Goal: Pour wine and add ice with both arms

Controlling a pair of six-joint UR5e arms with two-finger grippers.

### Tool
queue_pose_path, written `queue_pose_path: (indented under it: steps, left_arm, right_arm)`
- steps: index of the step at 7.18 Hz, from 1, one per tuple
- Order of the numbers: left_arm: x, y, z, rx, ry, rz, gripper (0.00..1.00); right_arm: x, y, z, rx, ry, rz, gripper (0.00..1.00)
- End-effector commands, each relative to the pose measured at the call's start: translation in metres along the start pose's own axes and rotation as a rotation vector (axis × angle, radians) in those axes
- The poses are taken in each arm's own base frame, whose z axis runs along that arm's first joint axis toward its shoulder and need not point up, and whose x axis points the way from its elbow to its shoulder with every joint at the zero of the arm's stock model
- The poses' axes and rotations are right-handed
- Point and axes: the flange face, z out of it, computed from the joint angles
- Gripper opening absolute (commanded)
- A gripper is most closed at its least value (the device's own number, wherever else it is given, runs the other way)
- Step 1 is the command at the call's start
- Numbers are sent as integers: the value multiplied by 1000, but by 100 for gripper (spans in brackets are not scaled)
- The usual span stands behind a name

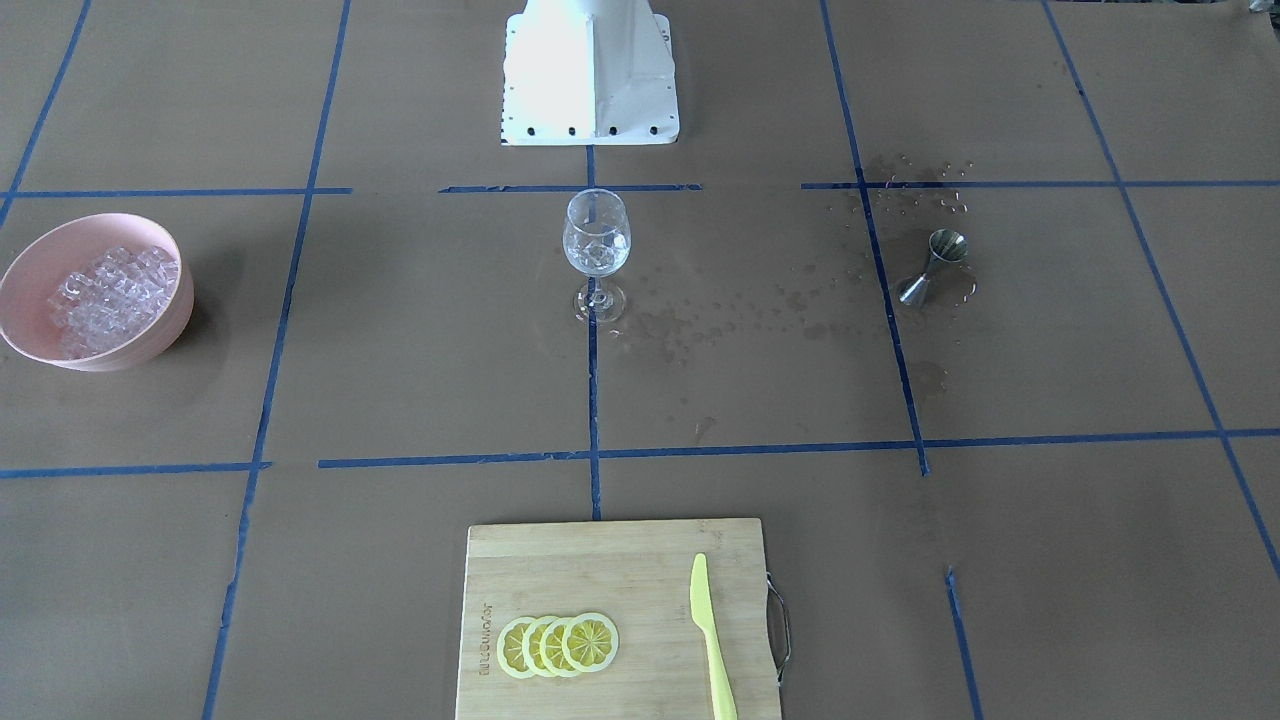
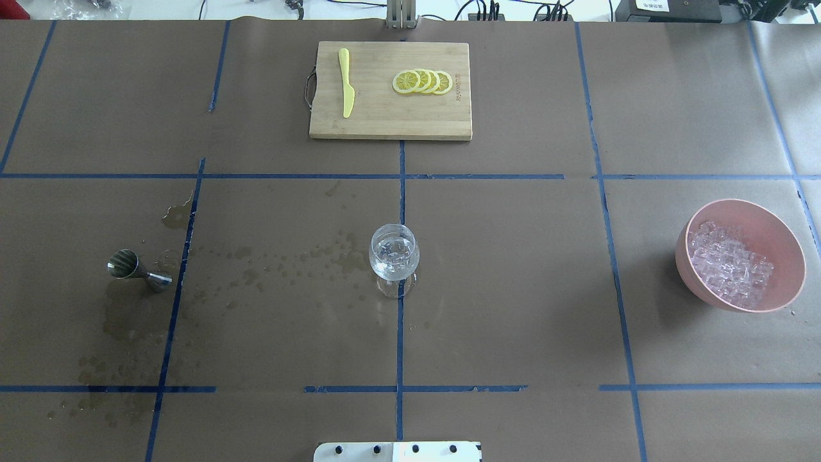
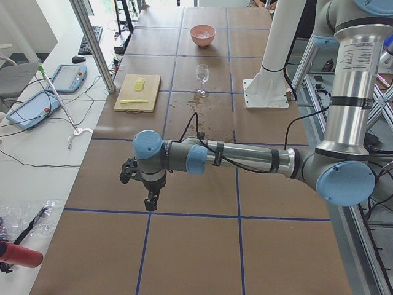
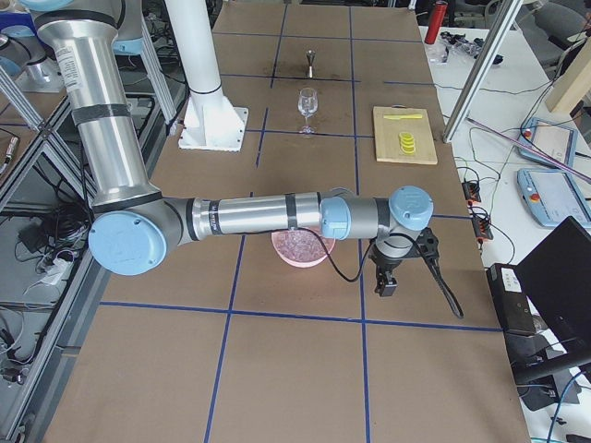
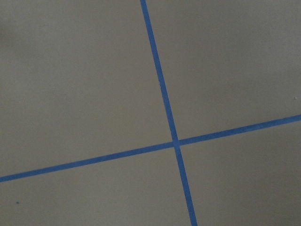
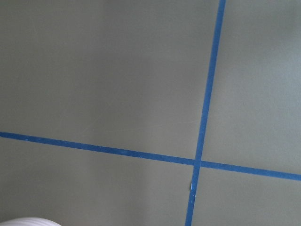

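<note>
In side views only: 2 arms (image 3: 245, 158).

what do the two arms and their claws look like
Both the left arm and right arm are silver-grey metal tubes linked by rounded joints with light-blue caps and thin black bands. A loose black cable runs along each forearm. The left claw and right claw are small, black and two-fingered.

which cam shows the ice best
Overhead exterior: it looks down into the pink bowl, the ice unobstructed. Front-facing shows it too, near the edge. Exterior right: partly behind the right arm. Exterior left: tiny. Wrists: nothing.
</note>
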Motion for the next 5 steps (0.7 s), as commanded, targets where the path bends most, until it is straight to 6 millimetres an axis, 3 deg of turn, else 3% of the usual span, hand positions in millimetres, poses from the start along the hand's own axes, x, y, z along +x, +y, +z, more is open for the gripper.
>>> queue_pose_path:
  steps: [1, 2, 3, 5]
  left_arm:
    - [-5, 16, 8, -14, 21, -15, 100]
    - [-5, 17, 9, -17, 22, -16, 100]
    - [-6, 18, 10, -20, 22, -18, 100]
    - [-9, 19, 12, -23, 22, -24, 100]
  right_arm:
    - [52, 49, 16, -3, 15, 53, 100]
    - [73, 79, 22, 49, 10, 44, 100]
    - [79, 93, 20, 76, -5, 69, 100]
    - [60, 91, -1, 99, -28, 139, 100]
